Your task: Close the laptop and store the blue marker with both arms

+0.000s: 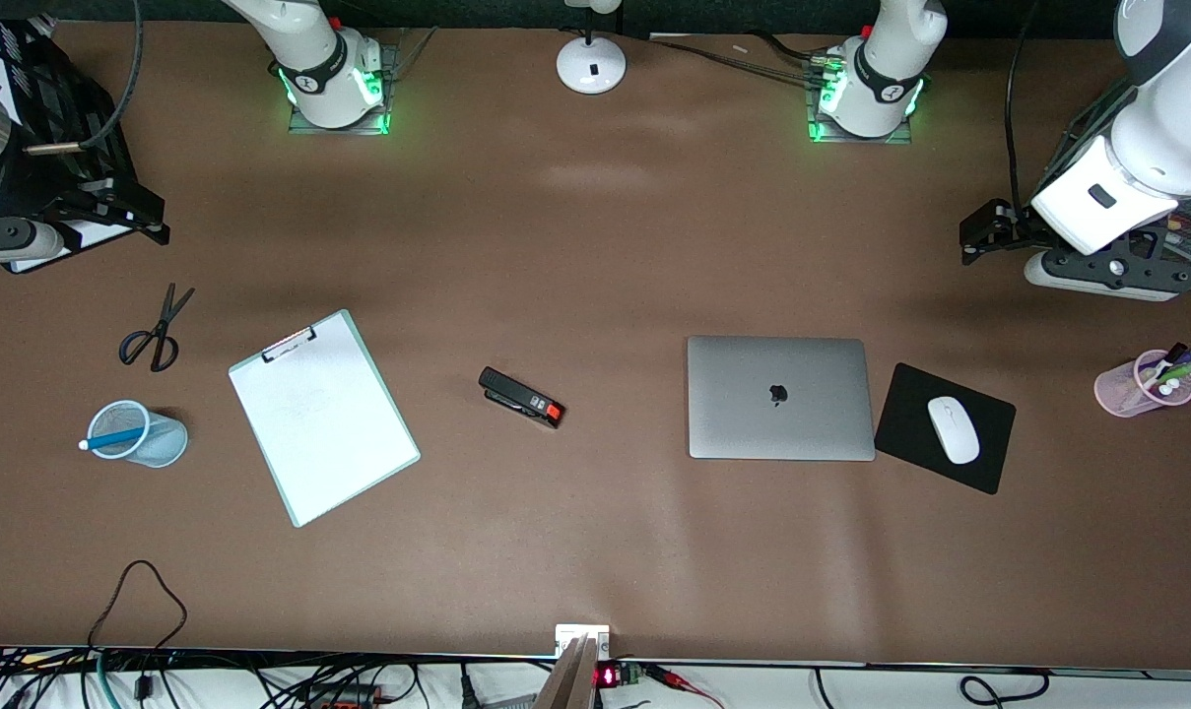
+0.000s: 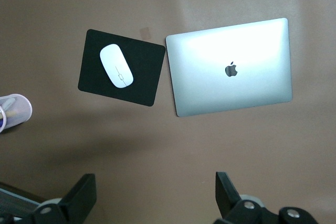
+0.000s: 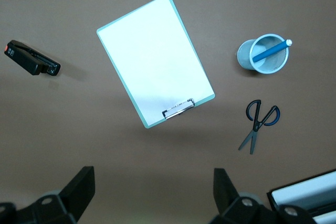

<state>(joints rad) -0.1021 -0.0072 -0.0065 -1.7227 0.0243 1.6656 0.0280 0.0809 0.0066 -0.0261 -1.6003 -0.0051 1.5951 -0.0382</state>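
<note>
Marker: the blue marker (image 1: 114,439) is seen in the pale blue cup (image 1: 166,442), lower left.
Laptop: the laptop (image 1: 779,398) is shut, centre-right.
Right pincer (image 3: 152,195): spread, empty.
Left pincer (image 2: 156,198): spread, empty.
Risk: cup could be tipped by a stray reach.

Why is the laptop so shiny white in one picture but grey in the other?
In the left wrist view, light glares off the closed lid of the laptop, washing its top out white. In the front view the same lid looks plain grey, with only soft pale patches of light on the table. In the right wrist view the clipboard paper glows bright too.
</note>
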